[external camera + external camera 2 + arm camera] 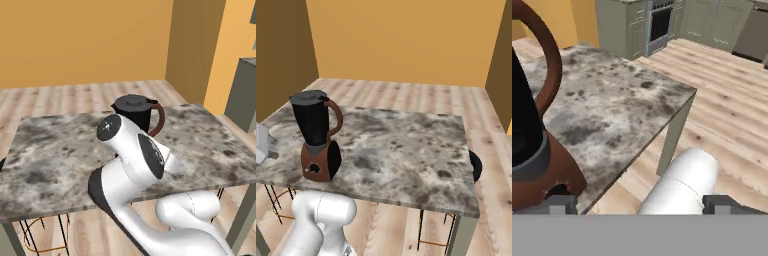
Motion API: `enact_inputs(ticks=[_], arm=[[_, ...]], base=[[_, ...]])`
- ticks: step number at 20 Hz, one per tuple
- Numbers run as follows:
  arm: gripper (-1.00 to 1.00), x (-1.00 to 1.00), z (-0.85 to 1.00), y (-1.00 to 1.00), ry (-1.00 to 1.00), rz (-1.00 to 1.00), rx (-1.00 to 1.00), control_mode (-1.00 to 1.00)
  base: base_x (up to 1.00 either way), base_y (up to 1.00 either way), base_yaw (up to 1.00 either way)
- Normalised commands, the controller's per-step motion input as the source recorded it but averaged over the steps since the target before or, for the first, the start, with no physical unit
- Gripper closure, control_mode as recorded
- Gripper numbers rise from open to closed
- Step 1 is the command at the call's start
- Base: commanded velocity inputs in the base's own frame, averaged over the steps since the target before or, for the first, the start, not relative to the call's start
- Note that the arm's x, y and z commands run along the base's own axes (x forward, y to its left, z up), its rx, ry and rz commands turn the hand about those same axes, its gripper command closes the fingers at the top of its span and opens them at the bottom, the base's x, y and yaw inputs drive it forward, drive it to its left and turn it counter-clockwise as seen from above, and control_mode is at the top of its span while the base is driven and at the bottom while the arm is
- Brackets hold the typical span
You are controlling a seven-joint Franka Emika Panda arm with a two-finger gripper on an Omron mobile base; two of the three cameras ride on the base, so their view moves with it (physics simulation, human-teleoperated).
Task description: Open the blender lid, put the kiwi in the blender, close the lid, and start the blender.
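Standing near the table's (406,150) front edge, toward its left corner in the right base view — the blender (317,136), upright, dial facing the front, handle curving to the right. Sitting flat on the jar's top, closed, the blender lid (309,96). Spread wide and holding nothing, the gripper (637,204) — tips far apart at the bottom of the hand view, one tip just beside the blender's reddish-brown base, by the table's edge.
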Motion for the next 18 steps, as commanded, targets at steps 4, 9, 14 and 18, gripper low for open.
enact_inputs(ticks=[4, 9, 14, 18], arm=[[-1.00, 0.00, -1.00, 0.32, 0.05, -0.37, -0.36, -1.00], [-1.00, 0.03, -0.88, 0.04, 0.02, -0.25, -0.20, -1.00], [-1.00, 0.00, -0.72, 0.00, -0.03, -0.16, -0.11, -1.00], [-1.00, 0.18, -0.47, 0.06, -0.01, -0.12, -0.05, -1.00]], base=[[0.00, 0.00, 0.00], [0.00, 0.00, 0.00], [0.00, 0.00, 0.00], [0.00, 0.00, 0.00]])
